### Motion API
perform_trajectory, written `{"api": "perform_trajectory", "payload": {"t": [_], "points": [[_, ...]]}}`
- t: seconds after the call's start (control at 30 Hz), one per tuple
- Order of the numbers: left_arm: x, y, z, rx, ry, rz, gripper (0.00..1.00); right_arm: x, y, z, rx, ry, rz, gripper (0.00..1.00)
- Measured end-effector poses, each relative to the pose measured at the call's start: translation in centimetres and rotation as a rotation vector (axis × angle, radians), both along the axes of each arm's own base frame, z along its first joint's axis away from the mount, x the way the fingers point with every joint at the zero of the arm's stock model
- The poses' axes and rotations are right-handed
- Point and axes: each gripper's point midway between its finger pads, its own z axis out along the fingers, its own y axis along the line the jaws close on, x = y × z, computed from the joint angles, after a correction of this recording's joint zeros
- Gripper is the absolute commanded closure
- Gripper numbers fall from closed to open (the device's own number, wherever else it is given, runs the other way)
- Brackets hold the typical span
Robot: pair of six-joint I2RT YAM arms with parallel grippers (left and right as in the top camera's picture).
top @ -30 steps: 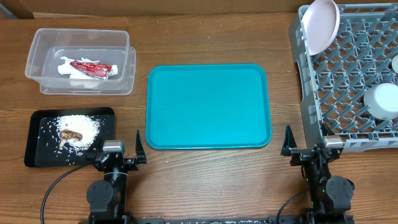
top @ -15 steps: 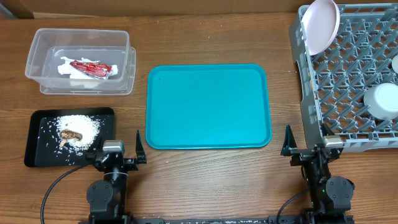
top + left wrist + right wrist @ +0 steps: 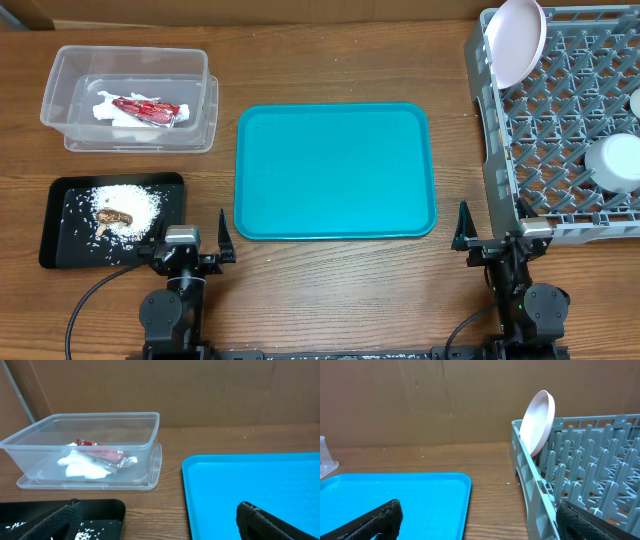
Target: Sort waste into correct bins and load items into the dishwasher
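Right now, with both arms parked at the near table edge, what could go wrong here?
1. The plate stands on edge at the rack's far corner and overlaps its rim. A bump to the rack might tip the plate out onto the table.
2. The open left end effector overlaps the black tray's near corner. A careless downward move could push the tray and scatter the rice.
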Motion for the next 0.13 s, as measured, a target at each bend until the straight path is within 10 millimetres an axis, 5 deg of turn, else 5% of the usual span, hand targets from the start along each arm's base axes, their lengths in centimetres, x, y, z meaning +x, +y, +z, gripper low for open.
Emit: {"api": "perform_trajectory", "payload": {"t": [0.13], "points": [[0.00, 0.01, 0.00, 0.000, 0.000, 0.000, 0.00, 0.00, -0.01, 0.00, 0.000, 0.000, 0.000, 0.00]]}}
